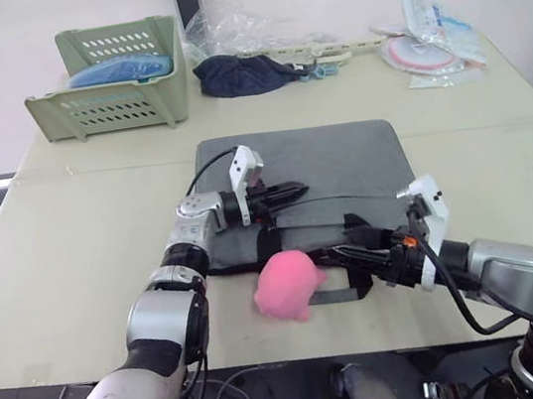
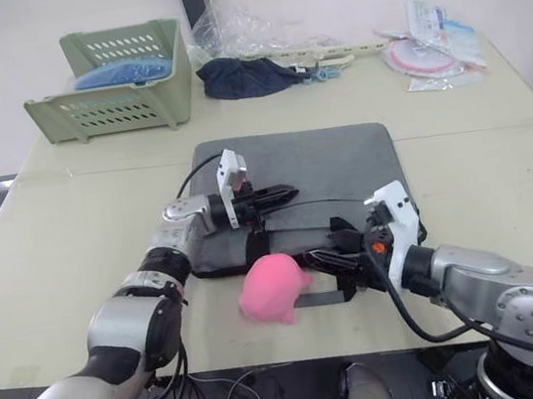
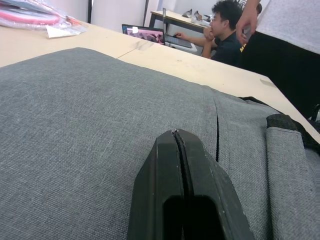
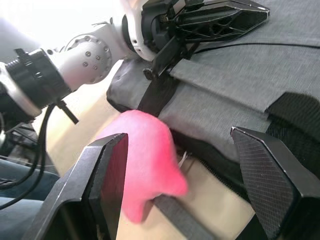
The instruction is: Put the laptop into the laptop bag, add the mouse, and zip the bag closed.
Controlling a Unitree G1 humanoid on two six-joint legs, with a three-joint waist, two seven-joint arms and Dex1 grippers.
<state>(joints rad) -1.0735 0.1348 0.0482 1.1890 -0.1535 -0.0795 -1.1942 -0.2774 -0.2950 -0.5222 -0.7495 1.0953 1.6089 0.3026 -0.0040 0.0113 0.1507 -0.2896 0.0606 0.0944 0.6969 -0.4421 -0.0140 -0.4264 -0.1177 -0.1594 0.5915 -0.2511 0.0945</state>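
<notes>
Laptop bag (image 1: 322, 166) under closed left end effector (image 1: 296, 192).

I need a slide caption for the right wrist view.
Open right gripper facing the pink fluffy blob beside the laptop bag.

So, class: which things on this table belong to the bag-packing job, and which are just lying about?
Part of the job:
- laptop bag, flat on the table
- left gripper, shut, on the bag
- right gripper, open, at the bag's near edge

Lying about:
- pink fluffy blob
- green basket
- dark navy cloth bundle
- clear plastic packets
</notes>
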